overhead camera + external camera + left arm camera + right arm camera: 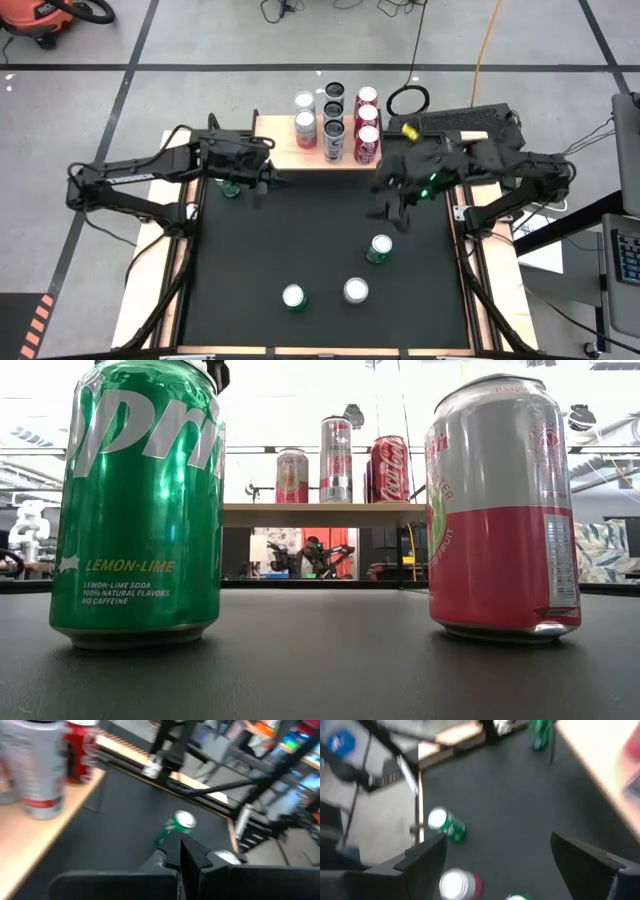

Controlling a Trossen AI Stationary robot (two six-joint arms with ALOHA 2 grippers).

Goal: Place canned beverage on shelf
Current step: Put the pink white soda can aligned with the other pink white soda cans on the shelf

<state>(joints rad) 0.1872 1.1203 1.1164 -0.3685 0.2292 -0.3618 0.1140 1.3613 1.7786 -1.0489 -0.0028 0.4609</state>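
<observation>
- Nearest the low camera, a green lemon-lime can (140, 500) stood upright on the black surface (320, 660), with a pink-and-silver can (503, 510) upright well apart from it on the other side of the picture.
- From above, three cans stood loose on the near part of the surface: a green one (293, 298), a silver-topped one (356, 291) and another green one (379, 249) farther in.
- The shelf (283, 150) sat at the far edge of the surface, its light wood top carrying eight upright cans in three rows: white-topped (305, 122), dark and silver (334, 125), and red (367, 130).
- A further green can (229, 186) stood on the surface by the shelf's left end, partly hidden under the left arm.
- The left tool (262, 180) hung just in front of the shelf's left corner, its fingers (187, 857) clenched together on nothing.
- The right tool (390, 205) hovered above the surface in front of the shelf's right end, its fingers (427, 857) spread wide and released, holding no can.
</observation>
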